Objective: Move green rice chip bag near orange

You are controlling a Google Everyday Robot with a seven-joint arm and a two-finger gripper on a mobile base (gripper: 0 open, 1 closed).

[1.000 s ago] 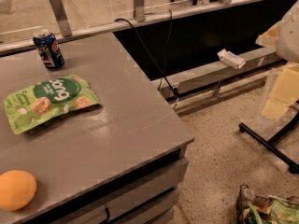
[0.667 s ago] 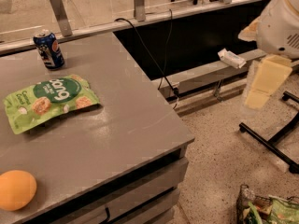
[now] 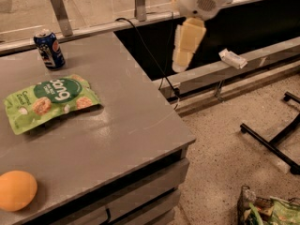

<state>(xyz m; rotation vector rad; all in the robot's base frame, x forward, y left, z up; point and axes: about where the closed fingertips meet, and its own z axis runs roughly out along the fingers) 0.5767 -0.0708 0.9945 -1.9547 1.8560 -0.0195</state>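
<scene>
The green rice chip bag [image 3: 50, 102] lies flat on the grey table [image 3: 122, 125], left of the middle. The orange [image 3: 16, 190] sits at the table's near left corner, well apart from the bag. My gripper [image 3: 182, 62] hangs from the white arm at the top of the view. It is in the air beyond the table's right edge, over the dark gap, far to the right of the bag. It holds nothing that I can see.
A blue soda can [image 3: 49, 49] stands upright at the table's back left, behind the bag. A black cable [image 3: 154, 62] runs down past the table's right edge. A black stand leg [image 3: 272, 139] and a greenish netted bag [image 3: 269, 210] are on the floor at right.
My arm and gripper have swung left from the right edge of the view toward the table. The bag, orange and can have not moved.
</scene>
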